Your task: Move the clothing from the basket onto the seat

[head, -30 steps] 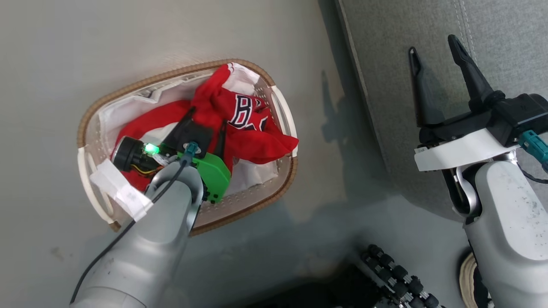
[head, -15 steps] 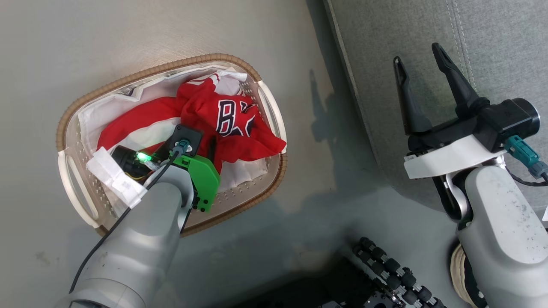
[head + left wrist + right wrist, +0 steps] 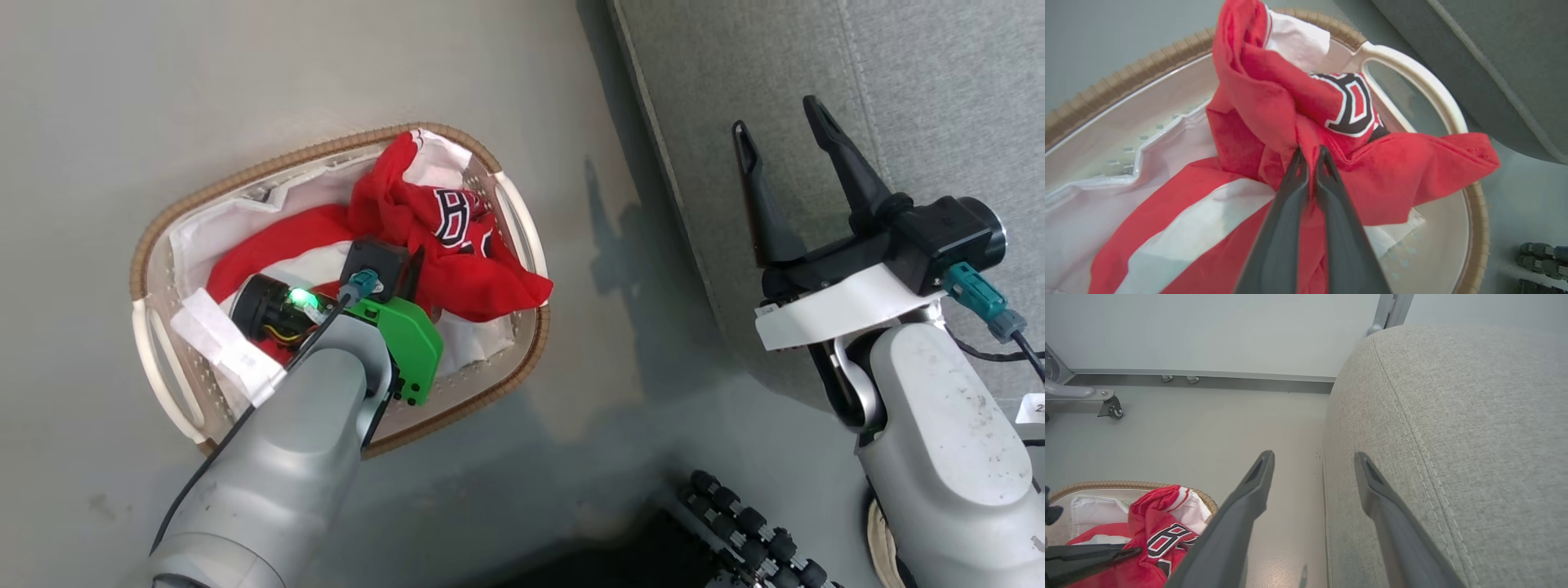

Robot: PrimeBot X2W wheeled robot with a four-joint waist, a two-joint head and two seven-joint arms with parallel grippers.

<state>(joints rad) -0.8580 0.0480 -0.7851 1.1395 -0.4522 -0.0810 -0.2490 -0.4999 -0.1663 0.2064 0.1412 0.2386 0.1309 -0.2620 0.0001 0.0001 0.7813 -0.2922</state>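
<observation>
The left arm [image 3: 286, 457] dips into the basket [image 3: 1126, 81]. The left gripper [image 3: 1312, 153] pinches the clothing [image 3: 1274, 94], which stands tall past its tips. The right gripper [image 3: 775, 114] gapes wide.

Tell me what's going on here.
The left gripper is shut on a fold of the clothing inside the basket. The right gripper hangs open and empty over the edge of the seat. The clothing is bunched in the basket, one corner draped over its rim.
</observation>
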